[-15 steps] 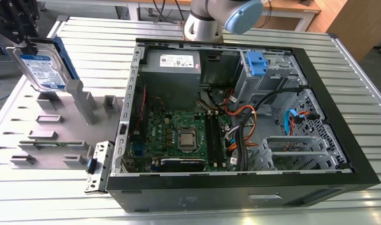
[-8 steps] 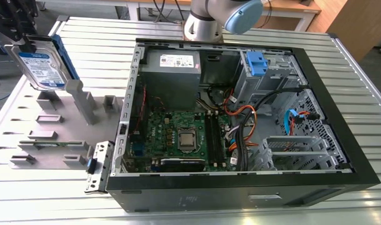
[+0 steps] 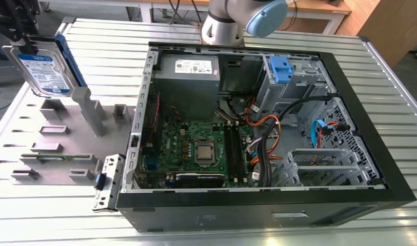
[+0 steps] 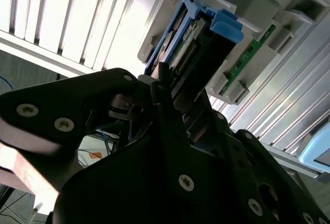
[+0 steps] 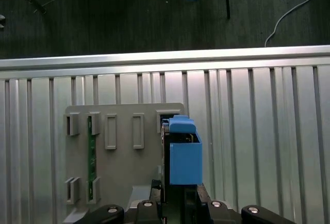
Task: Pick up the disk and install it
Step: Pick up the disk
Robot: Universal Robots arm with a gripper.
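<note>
Fingers (image 4: 164,100) of the gripper (image 4: 183,87) are clamped on one end of the disk (image 3: 47,66), which stands upright on the exterior view's left, label facing that camera and blue rail along its side. Its lower end sits just above a grey holder plate (image 3: 58,133) close to a tall post; whether they touch I cannot tell. A green circuit strip (image 3: 54,157) stands in the plate. Beside it on the ribbed metal table (image 3: 112,46) lies the open computer case (image 3: 372,154), with a blue bracket (image 3: 280,69) in its drive bay.
</note>
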